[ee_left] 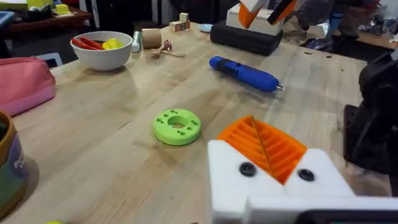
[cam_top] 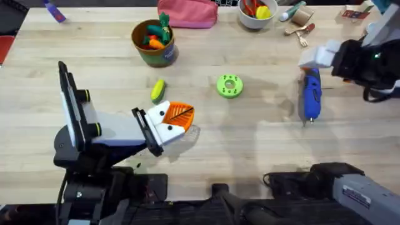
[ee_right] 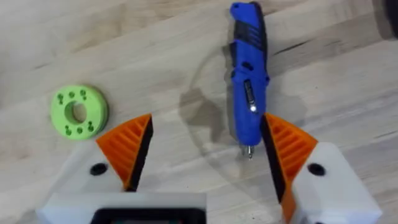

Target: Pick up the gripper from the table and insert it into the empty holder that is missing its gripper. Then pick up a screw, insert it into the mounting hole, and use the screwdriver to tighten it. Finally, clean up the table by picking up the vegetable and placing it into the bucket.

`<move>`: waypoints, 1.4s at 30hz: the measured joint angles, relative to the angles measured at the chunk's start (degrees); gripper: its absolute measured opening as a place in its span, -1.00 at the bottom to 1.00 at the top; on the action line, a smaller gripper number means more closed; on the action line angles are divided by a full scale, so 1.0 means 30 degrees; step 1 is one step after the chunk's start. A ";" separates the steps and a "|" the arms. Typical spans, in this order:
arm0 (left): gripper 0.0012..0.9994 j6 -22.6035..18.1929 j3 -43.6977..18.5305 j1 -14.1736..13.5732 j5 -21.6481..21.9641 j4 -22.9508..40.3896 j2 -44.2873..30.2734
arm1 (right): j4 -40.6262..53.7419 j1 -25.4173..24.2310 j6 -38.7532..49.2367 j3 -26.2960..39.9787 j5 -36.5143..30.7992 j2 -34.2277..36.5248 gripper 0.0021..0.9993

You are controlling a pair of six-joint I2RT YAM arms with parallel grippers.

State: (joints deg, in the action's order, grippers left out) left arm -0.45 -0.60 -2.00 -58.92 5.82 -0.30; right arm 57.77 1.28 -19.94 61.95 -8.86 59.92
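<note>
The blue screwdriver [cam_top: 310,94] [ee_left: 244,73] lies on the table at the right, bit toward the front edge. My right gripper [cam_top: 317,56] [ee_right: 205,149] hovers open above it, and the screwdriver [ee_right: 249,74] shows between its orange pads, close to one of them. My left gripper [cam_top: 182,116] [ee_left: 261,142] rests low at centre-left, its two orange pads shut together. The yellow-green vegetable [cam_top: 158,89] lies just behind it. Farther back stands the green bucket [cam_top: 154,42] [ee_left: 9,168] with orange carrots inside. No loose gripper or empty holder is in view.
A green disc [cam_top: 229,86] [ee_left: 177,126] [ee_right: 79,112] with small holes sits mid-table. Along the far edge are a pink pouch [cam_top: 187,12], a white bowl [cam_top: 257,14] of toy food, a small marker [cam_top: 55,12] and wooden bits [cam_top: 300,28].
</note>
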 joint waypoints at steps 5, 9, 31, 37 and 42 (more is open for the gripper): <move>-0.97 0.0000 0.0000 0.0000 0.0000 0.0000 -0.0007 | -0.0666 -0.1911 0.0763 0.0000 0.0678 0.1561 0.99; -0.97 -0.0007 0.0000 0.0000 0.0000 0.0000 -0.0007 | -0.1075 -0.2529 0.1362 0.0000 0.0813 0.3269 0.99; -0.97 -0.0001 0.0000 0.0000 0.0000 0.0000 -0.0006 | -0.4790 -0.5820 0.5673 -0.0007 0.0842 0.9161 0.92; -0.97 0.0000 0.0000 0.0000 0.0000 0.0000 -0.0007 | -0.5214 -0.5931 0.6020 -0.0007 0.0850 1.0303 0.92; -0.97 -0.0005 0.0000 0.0000 0.0000 0.0000 -0.0002 | -0.5380 -0.5931 0.6115 -0.0007 0.0859 1.1148 0.92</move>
State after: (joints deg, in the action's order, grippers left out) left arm -0.46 -0.60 -2.00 -58.92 5.82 -0.30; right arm 41.63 -16.51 -1.60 61.93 -6.28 93.37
